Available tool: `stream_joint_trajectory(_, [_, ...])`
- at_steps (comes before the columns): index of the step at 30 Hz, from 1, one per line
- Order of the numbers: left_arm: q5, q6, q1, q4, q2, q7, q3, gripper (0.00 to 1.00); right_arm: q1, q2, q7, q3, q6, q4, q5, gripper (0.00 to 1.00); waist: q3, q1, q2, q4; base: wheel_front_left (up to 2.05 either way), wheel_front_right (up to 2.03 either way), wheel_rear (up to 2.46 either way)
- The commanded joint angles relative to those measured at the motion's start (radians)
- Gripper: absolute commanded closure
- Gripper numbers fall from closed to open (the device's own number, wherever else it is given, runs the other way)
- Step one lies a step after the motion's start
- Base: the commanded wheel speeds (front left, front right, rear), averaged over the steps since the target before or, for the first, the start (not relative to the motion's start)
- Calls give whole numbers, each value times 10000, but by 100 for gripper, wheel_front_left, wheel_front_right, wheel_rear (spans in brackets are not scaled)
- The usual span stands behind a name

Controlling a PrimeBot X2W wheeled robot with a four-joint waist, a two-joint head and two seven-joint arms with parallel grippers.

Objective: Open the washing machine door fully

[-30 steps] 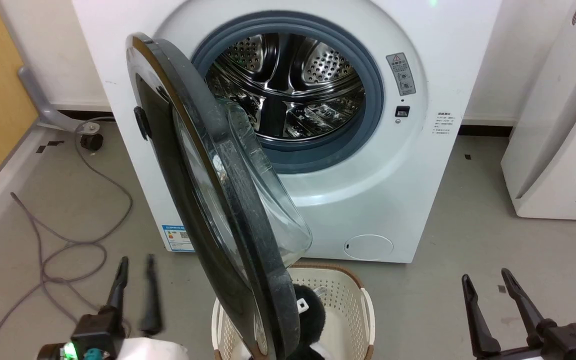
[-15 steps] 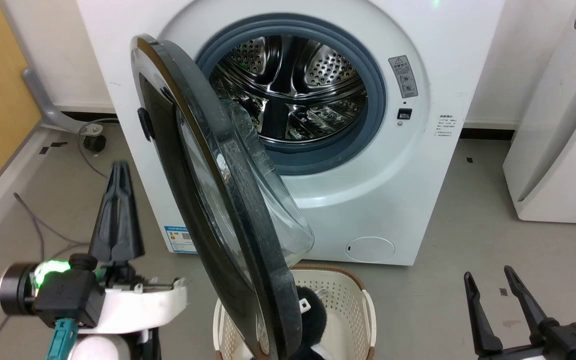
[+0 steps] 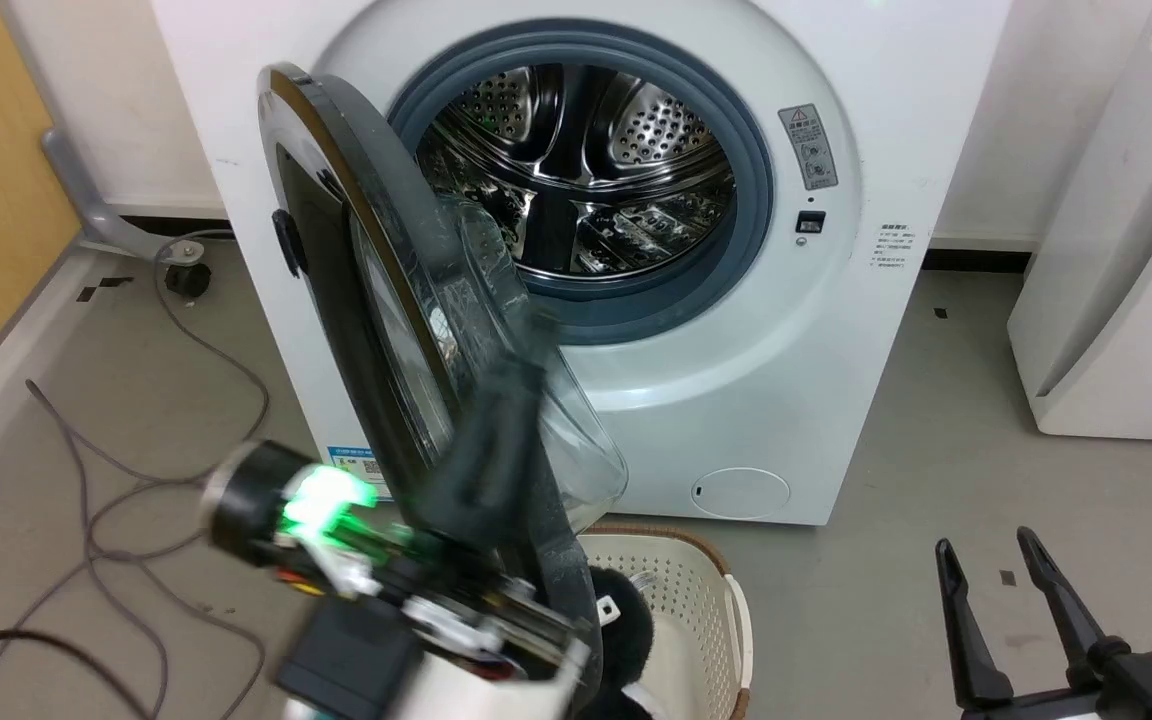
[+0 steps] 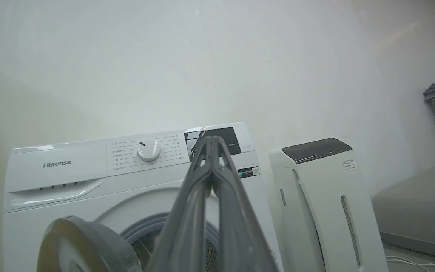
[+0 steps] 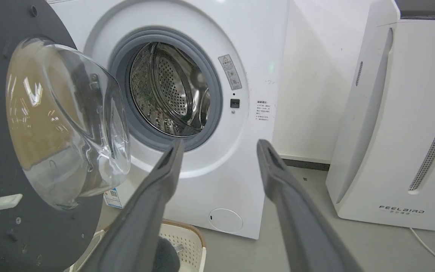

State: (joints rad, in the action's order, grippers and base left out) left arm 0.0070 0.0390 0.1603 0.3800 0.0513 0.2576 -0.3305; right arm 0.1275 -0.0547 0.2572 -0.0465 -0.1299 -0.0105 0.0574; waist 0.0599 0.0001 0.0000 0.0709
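Washing machine [image 3: 786, 330] stands against the wall, drum exposed inside the grey gasket. The washing machine door [image 3: 321, 270] is partly open, hinged at the machine's left side and standing out from the front, its rim edge-on to the head camera and its clear glass bowl facing the drum. Left gripper [image 3: 534, 335] appears blurred in the head view, raised in front of the door's lower rim and glass bowl. Its fingers [image 4: 202, 189] are pressed together tip to tip with nothing between them, and contact with the door cannot be determined. Right gripper [image 3: 986, 548] sits low at the right, well apart from the door, fingers [image 5: 153, 204] spread wide and empty. A white perforated basket [image 3: 676, 590] sits on the floor below the door's lower edge. A white appliance [image 3: 1116, 300] stands to the machine's right.
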Motion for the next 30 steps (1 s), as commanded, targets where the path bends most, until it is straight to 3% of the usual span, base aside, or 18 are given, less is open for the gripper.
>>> stream_joint_trajectory(1, [73,75,56,20,11,42,-314,100,197,44,45,8,-8,-41,35,0,1,-1,0,19,0,0,0])
stream_joint_trajectory(19, [-13,273,-850,-1012,-3,42,-3265,100,132,45,45,18,-8,62,-10,0,-145,-1,0,611,0,0,0])
stream_joint_trajectory(27, [-335,329,-1249,-2320,1,42,-3739,100,44,45,45,29,-8,139,-61,0,-285,-1,0,791,0,0,0])
stream_joint_trajectory(30, [-607,150,-1355,-3075,-2,42,-3572,100,-24,45,45,66,-8,197,-68,0,-343,-1,0,782,0,0,0])
